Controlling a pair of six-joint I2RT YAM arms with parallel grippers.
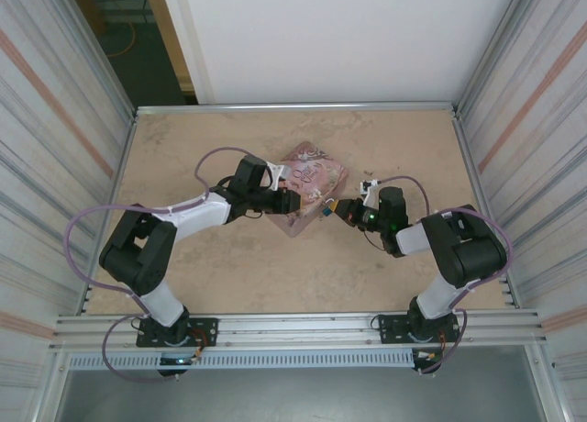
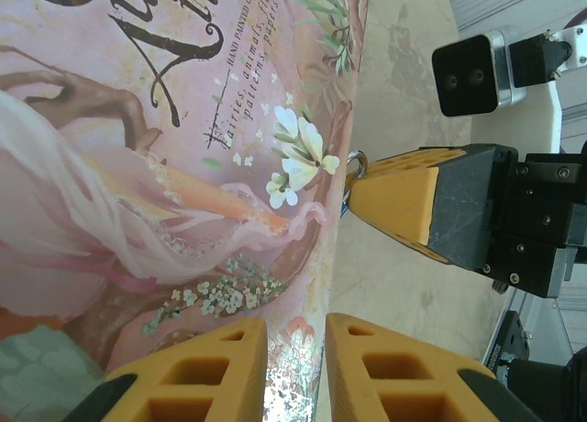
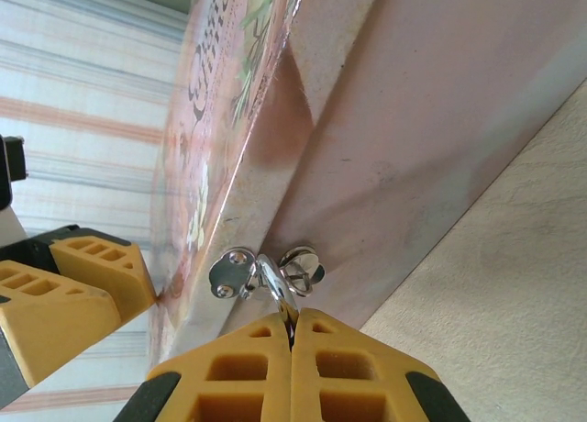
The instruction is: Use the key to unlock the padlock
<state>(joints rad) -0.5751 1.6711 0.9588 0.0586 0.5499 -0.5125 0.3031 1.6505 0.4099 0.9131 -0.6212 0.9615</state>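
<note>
The padlock shows as a small blue spot at the near right edge of the pink illustrated tin box. Its silvery shackle hangs at the tin's metal hasp, and my right gripper is shut on it, so the blue body is hidden in the right wrist view. My left gripper is part open at the tin's lid edge. In the top view, the left gripper and right gripper face each other across the tin's corner. The key is out of view.
The tin lies tilted in the middle of a tan table fenced by metal rails. The right gripper's fingers sit close beside the tin in the left wrist view.
</note>
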